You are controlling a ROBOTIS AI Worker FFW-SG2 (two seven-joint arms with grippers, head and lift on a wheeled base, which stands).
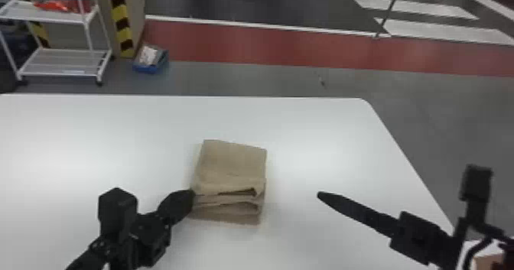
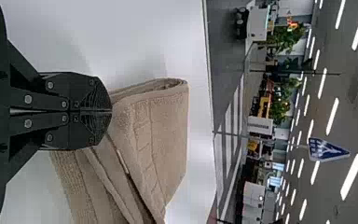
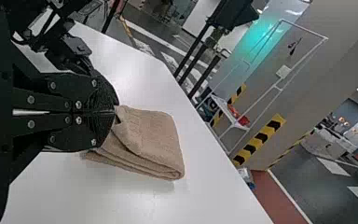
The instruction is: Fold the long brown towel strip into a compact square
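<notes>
Your towel (image 1: pixel 234 162) lies on the white table (image 1: pixel 95 147), folded into a layered stack, its layers stepped and gaping on the side nearest you. Your left gripper (image 1: pixel 192 193) is clenched, its tips against the towel's left side; you can see no cloth between the fingers. Your right gripper (image 1: pixel 319 195) is clenched too and empty, to the right of the towel and apart from it. You look to be near the end, with tidying left. Watch the left tips: if you push inward with them, the upper layers could skid over the lower ones and skew the square. If you lift them while they're snagged in a fold, you could pull the loose edge open.
</notes>
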